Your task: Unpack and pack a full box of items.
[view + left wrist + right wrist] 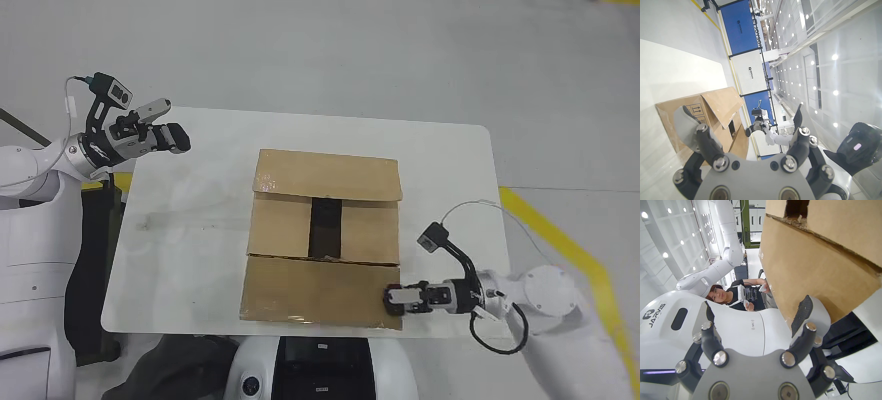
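Observation:
A brown cardboard box [322,235] stands in the middle of the white table [190,260]. Its far flap [328,174] and near flap [318,291] fold outward, and a dark gap [326,229] shows between the two inner flaps. My right gripper [396,298] is open at the near flap's right corner. In the right wrist view one fingertip [804,311] is at the flap's upper face, and nothing sits between the fingers. My left gripper [165,135] is open and empty above the table's far left corner, well clear of the box [696,113].
A black stand [90,260] sits just off the table's left edge. Bare tabletop lies left and right of the box. The table's near edge runs right under the box's near flap.

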